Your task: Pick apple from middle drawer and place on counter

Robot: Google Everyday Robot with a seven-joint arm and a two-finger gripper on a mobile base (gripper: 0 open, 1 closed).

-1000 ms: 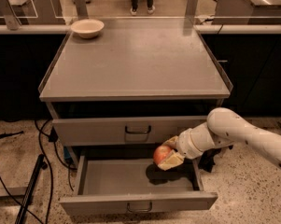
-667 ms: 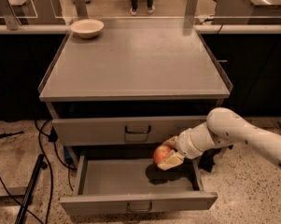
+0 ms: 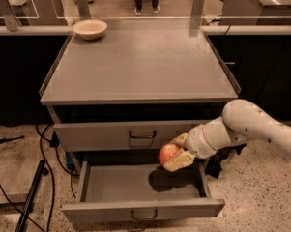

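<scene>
The apple (image 3: 167, 152), small and red-orange, is held in my gripper (image 3: 176, 152), which is shut on it from the right. It hangs a little above the grey tray floor of the open middle drawer (image 3: 121, 185), over its right half, with a dark shadow below. My white arm (image 3: 241, 127) reaches in from the right. The counter (image 3: 140, 62) is the broad grey cabinet top above. The taller-fronted drawer (image 3: 101, 134) just under the counter is closed.
A cream round bowl (image 3: 90, 28) sits at the counter's back left corner. Pale benches with clear panels (image 3: 261, 4) run behind. Black cables (image 3: 43, 153) and a dark stand leg (image 3: 31, 197) lie on the speckled floor to the left.
</scene>
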